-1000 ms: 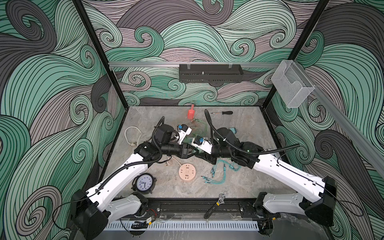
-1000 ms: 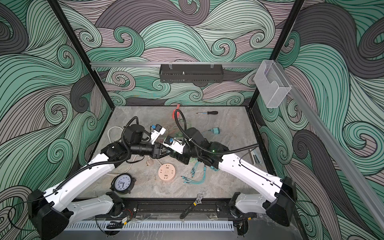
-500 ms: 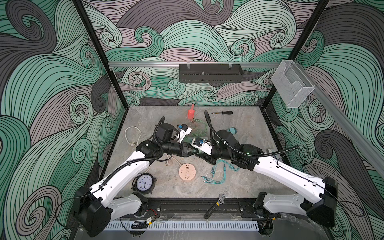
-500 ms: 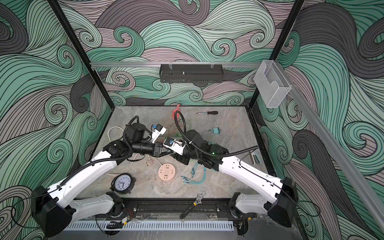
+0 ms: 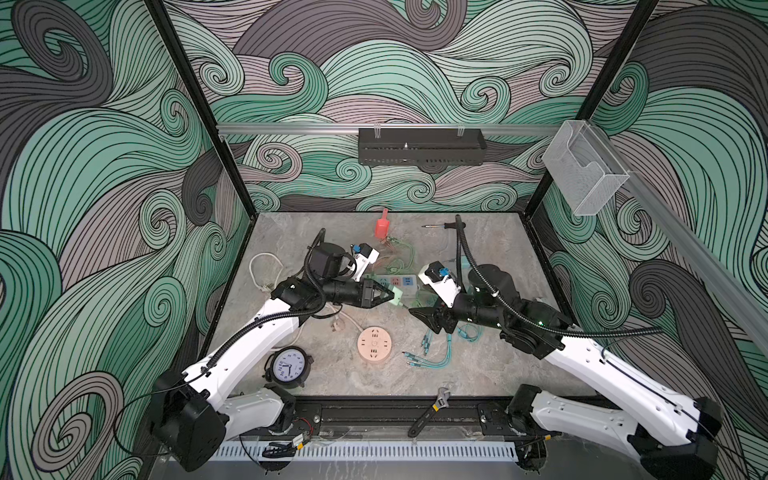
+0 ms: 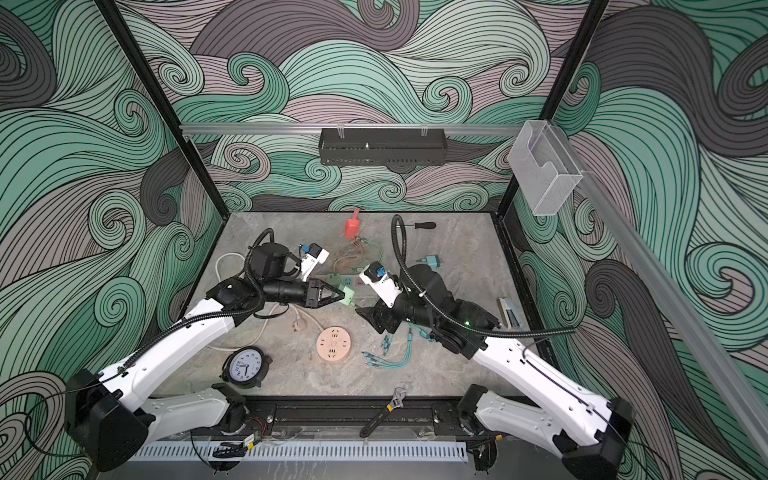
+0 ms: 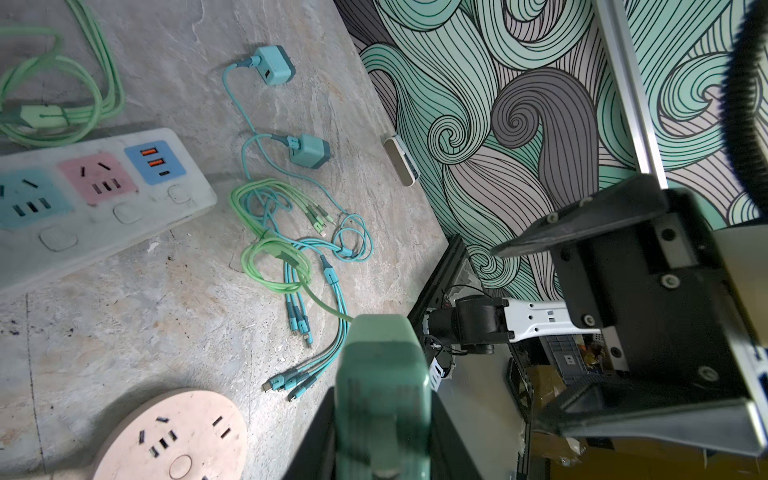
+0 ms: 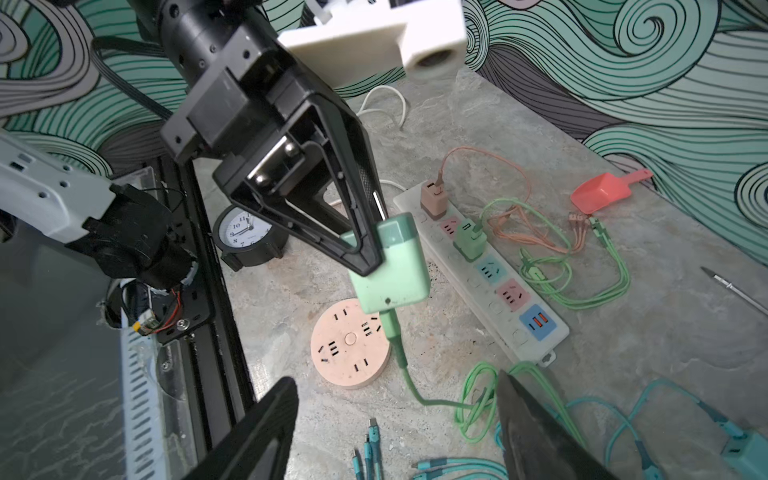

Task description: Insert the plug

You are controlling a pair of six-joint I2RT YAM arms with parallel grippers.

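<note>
The left gripper (image 8: 372, 249) has its fingers drawn narrow, pinching the plug (image 8: 392, 274), a pale green block, by 2 opposite faces and holding it off the table (image 5: 498, 365). A green cord (image 8: 409, 382) runs from the plug down to loops on the surface. In a top view the plug is at the middle of the frame, just below the strip (image 5: 397, 282) and above the round socket (image 5: 374, 344). The right gripper (image 5: 419, 321) sits just right of the plug, apart from it, fingers spread wide and gripping nothing.

The white strip carries a brown charger (image 8: 434, 201) and a green charger (image 8: 469, 241).

The table is grey and stone-patterned. On it lie teal cables (image 5: 440, 353) at lower center, a clock (image 5: 289, 366) at lower left, and a screwdriver (image 5: 442, 226) and a red scoop (image 5: 382, 227) near the upper edge. A wrench (image 5: 430, 411) lies on the black frame below.

Walls (image 5: 124, 166) of teal and grey swirls close 3 sides. A black tray (image 5: 422, 151) hangs on the rail (image 5: 291, 129) at upper center, its inside hidden. A clear box (image 5: 582, 174) hangs at upper right.
</note>
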